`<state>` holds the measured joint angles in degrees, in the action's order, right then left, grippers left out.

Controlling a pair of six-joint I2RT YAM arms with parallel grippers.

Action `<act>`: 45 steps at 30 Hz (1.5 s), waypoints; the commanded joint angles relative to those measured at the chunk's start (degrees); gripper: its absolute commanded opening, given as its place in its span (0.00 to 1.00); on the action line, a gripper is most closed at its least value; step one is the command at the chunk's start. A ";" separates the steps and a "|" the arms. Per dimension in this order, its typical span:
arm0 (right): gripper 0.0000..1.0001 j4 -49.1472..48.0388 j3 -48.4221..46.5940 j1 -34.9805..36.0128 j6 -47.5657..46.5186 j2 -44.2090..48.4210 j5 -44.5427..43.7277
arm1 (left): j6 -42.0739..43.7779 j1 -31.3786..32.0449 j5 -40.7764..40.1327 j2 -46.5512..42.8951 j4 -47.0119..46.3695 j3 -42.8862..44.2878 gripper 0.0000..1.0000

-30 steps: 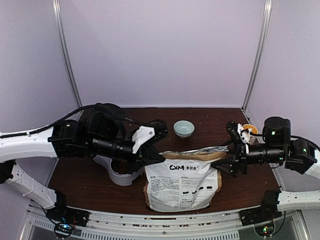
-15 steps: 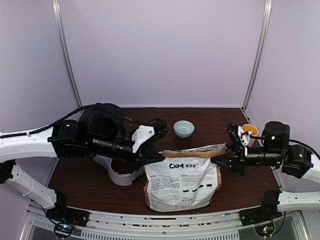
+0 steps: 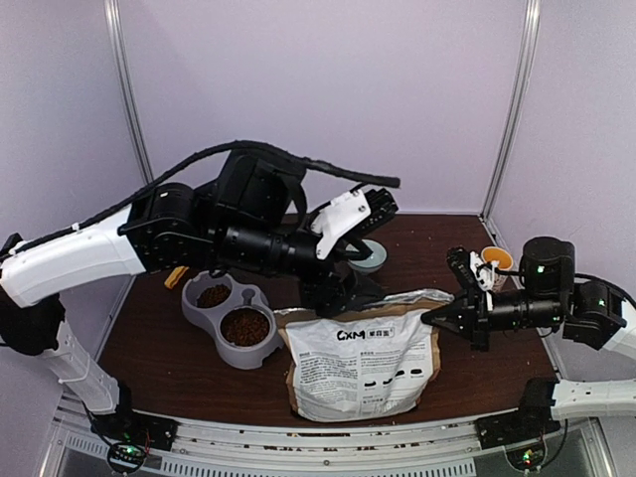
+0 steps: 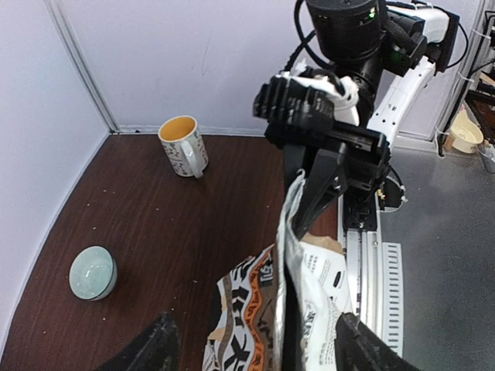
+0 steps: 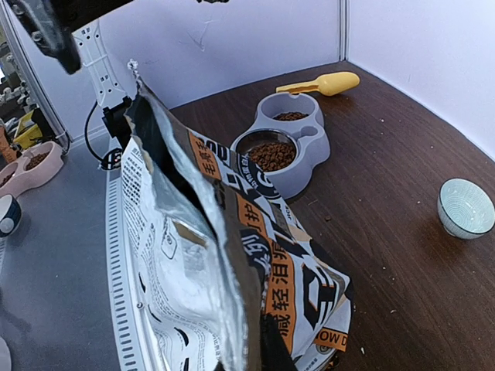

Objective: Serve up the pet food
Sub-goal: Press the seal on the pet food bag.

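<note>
**Where my three cameras sit**

The top camera looks down from behind my bases over the whole table (image 3: 159, 348). My left wrist camera, high up, faces right. My right wrist camera, close against the bag (image 5: 255, 255), faces left. All three share bag and bowl (image 4: 93, 272).

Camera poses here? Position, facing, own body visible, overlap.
Top external: above and behind the bases, facing down at the table; both arms show, right pincer shut on the bag.
Left wrist: high, facing the robot's right at bag, mug and right arm; own open left pincer at bottom edge.
Right wrist: low at the bag's top, facing the robot's left toward pet food in the double bowl; own closed fingers partly visible at bottom edge.
Shared: both wrist views catch the bag and small teal bowl.
</note>
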<state>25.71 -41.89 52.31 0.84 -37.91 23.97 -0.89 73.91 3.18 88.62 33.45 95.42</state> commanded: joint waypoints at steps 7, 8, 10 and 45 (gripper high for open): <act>0.00 -3.45 -4.54 1.08 4.10 3.29 1.16 | 0.49 3.17 -2.00 14.07 10.53 19.58 0.80; 0.00 -3.50 -4.29 1.04 4.06 3.81 0.72 | 0.26 3.17 -2.11 14.27 10.87 19.66 0.80; 0.00 -3.71 -3.85 1.08 3.95 4.79 0.03 | -0.17 3.17 -1.72 14.22 11.06 18.94 0.81; 0.21 -10.62 0.65 1.01 5.03 8.57 1.56 | 0.45 3.17 -4.16 17.38 12.25 16.02 0.00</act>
<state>23.88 -41.85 53.34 5.21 -31.51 24.58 -0.16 77.58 0.51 107.24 47.86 112.33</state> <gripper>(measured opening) 0.185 0.013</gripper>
